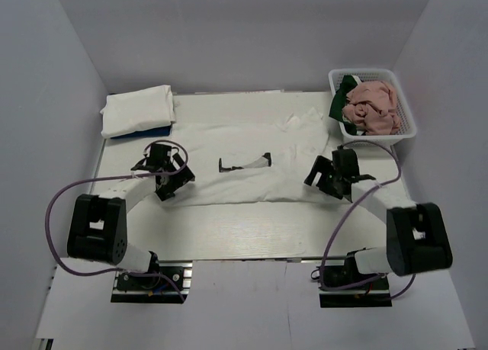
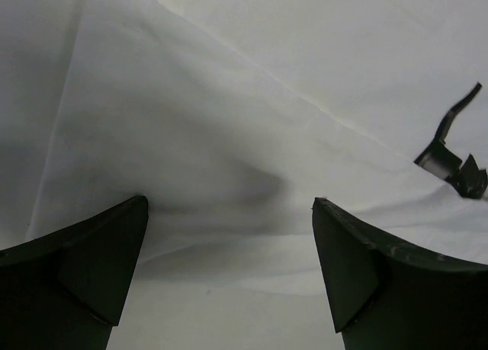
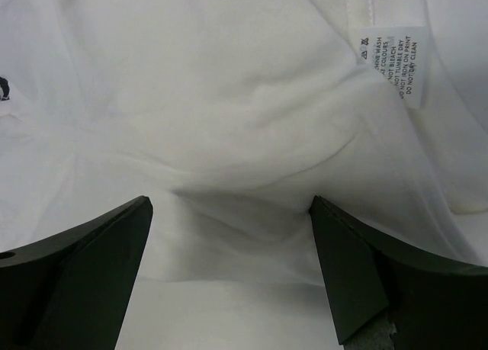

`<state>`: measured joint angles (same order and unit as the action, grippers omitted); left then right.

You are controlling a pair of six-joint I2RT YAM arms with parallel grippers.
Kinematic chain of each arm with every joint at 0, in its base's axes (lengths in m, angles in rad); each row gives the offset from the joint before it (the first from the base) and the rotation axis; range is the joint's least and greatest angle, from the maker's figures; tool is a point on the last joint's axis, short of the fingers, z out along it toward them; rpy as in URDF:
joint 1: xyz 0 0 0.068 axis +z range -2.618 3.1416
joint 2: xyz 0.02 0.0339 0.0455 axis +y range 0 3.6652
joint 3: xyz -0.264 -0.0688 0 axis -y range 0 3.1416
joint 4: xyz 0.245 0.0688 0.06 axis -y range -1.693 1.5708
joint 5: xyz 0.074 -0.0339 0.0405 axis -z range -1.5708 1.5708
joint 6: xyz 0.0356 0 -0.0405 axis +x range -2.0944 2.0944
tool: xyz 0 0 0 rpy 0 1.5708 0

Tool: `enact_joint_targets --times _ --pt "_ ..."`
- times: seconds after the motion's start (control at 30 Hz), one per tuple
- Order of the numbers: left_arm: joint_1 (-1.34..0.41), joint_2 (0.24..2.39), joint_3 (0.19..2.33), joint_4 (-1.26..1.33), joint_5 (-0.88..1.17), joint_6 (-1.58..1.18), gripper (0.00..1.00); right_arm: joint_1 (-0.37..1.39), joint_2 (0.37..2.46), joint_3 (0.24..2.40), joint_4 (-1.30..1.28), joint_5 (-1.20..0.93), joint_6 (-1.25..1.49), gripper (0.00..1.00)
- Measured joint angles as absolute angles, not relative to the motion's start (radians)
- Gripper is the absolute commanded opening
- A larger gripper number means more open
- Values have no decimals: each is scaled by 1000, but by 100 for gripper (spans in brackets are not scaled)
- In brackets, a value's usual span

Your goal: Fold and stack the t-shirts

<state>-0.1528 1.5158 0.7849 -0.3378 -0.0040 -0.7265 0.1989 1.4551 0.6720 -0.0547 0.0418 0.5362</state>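
Both arms are moving low over the white t-shirt with the robot-arm print (image 1: 252, 148), which lies spread across the middle of the desk (image 1: 252, 228). The left tool (image 2: 229, 203) and the right tool (image 3: 230, 201) both have their fingers spread wide, nothing pinched, each at a near edge of the cloth.

Folded white shirts (image 1: 137, 110) sit at the back left. The pink one (image 1: 374, 110) and the green one (image 1: 347, 87) are balled up in the basket (image 1: 366, 71).

My worry is the right side. The fabric is rumpled there, near the care label (image 3: 393, 64), so a pinch might catch only one layer or a stray wrinkle. If the two tools grab unevenly, I'd guess the fold goes crooked.
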Motion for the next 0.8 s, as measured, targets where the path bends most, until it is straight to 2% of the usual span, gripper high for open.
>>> enact_joint_targets --times 0.2,0.4,0.6,0.8 --pt "-153 1321 664 -568 -61 -805 100 219 1162 508 -256 -27 587 91" --pt "-153 1159 666 -818 -150 -885 100 235 1051 554 -465 43 583 91" --pt "-150 1180 862 -833 -255 -878 100 231 1122 692 -379 130 549 91" --pt "-139 1354 1007 -759 -308 -826 100 229 1382 853 -263 130 519 91"
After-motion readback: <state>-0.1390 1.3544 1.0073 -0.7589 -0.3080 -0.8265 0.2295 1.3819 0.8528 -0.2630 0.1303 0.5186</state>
